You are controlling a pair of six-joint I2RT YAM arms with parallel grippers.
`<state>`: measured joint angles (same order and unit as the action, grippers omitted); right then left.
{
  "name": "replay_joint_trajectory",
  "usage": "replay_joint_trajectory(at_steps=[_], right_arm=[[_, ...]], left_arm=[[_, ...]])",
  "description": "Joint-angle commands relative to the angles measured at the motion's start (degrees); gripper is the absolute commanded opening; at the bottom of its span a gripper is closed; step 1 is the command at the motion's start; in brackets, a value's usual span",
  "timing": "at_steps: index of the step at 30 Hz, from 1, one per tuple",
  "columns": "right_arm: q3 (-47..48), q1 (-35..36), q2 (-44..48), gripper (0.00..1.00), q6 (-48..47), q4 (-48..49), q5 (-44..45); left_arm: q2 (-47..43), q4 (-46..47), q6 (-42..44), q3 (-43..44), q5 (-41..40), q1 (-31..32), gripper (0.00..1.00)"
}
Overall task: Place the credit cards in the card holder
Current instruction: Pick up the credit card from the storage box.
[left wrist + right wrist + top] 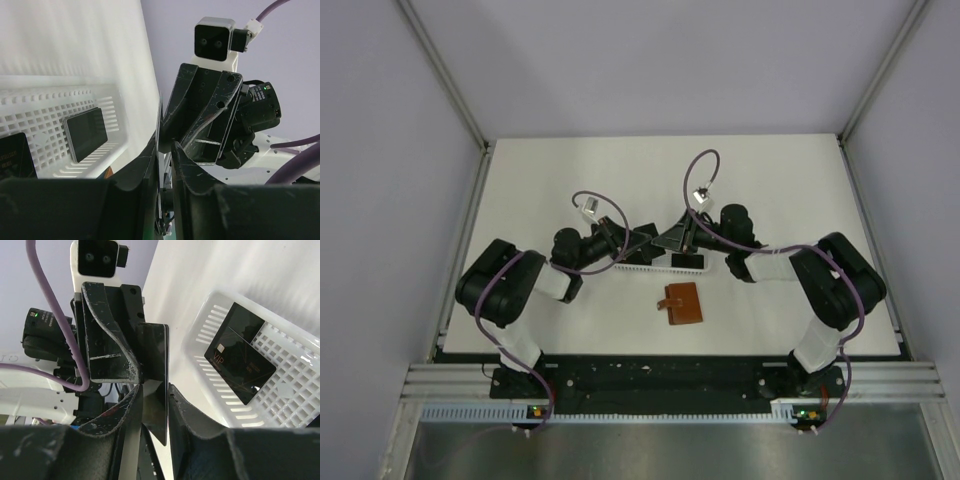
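Note:
My two grippers meet tip to tip above the white basket (pixel 638 266). A black credit card (pixel 156 355) stands on edge between them. In the left wrist view this card (pixel 160 120) lies along one finger of my left gripper (pixel 165 146), and a slit of light shows beside the other finger. My right gripper (pixel 154 387) straddles the same card, one finger against it and the other a little off. More credit cards (pixel 86 134) (pixel 240 355) lie flat in the basket. The brown card holder (pixel 682 304) lies folded on the table in front of the basket.
The white slotted basket (pixel 45 100) sits mid-table under both wrists. Purple cables (pixel 705 165) loop above the arms. Grey walls and metal posts (pixel 445 75) bound the white table.

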<state>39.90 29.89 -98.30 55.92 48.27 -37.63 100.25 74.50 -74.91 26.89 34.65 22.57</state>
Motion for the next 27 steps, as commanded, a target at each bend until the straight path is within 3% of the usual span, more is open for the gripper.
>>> replay_joint_trajectory(at_steps=[1, 27], right_arm=[[1.2, 0.7, 1.4, 0.26, -1.1, 1.5, 0.8], [1.6, 0.8, 2.2, 0.25, -3.6, -4.7, 3.1]], left_arm=[[1.0, 18.6, -1.5, 1.0, 1.2, 0.1, 0.24], [1.0, 21.2, -2.7, 0.6, 1.0, -0.2, 0.27]])
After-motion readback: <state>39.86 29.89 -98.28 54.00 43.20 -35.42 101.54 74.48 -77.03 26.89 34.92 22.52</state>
